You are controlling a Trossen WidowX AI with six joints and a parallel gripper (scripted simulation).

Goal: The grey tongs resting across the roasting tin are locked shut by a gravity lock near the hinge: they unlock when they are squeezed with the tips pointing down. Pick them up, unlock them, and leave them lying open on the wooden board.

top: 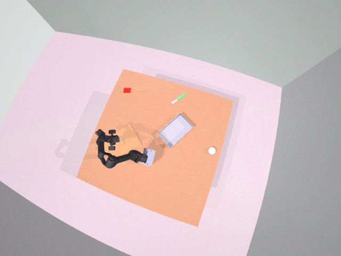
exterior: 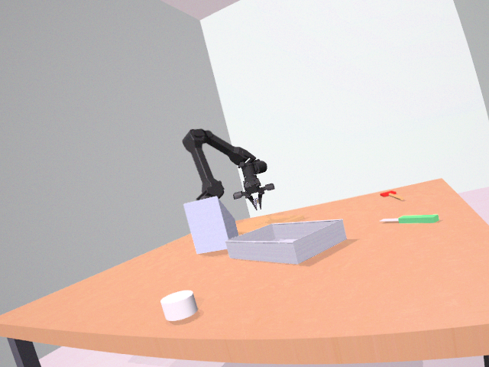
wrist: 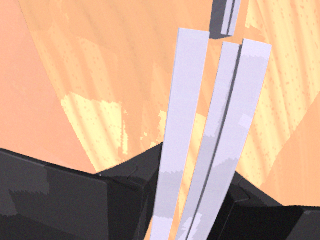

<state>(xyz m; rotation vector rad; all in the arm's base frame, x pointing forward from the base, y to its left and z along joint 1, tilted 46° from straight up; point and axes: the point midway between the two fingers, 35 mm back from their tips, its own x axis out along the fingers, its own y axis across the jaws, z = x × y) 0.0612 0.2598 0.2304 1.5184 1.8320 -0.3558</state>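
My gripper point(exterior: 258, 206) point(wrist: 183, 152) is shut on the grey tongs point(wrist: 184, 95) point(top: 122, 140) point(exterior: 255, 202). It points down, raised above the wooden board point(top: 130, 133) point(wrist: 150, 60). In the wrist view the two pale arms of the tongs run up between the black fingers, close together with a narrow gap. A dark grey and pale piece shows just beyond their upper ends. Whether the lock is released cannot be told. The arm hides much of the board and tongs in the top view. The roasting tin point(top: 164, 140) point(exterior: 262, 251) holds no tongs.
A pale blue block point(top: 150, 157) point(exterior: 208, 228) stands by the arm's base, between board and tin. A green-handled knife point(top: 181, 96) point(exterior: 418, 219), a red-headed tool point(top: 127, 89) point(exterior: 388, 193) and a white cylinder point(top: 211, 150) point(exterior: 179, 306) lie farther off.
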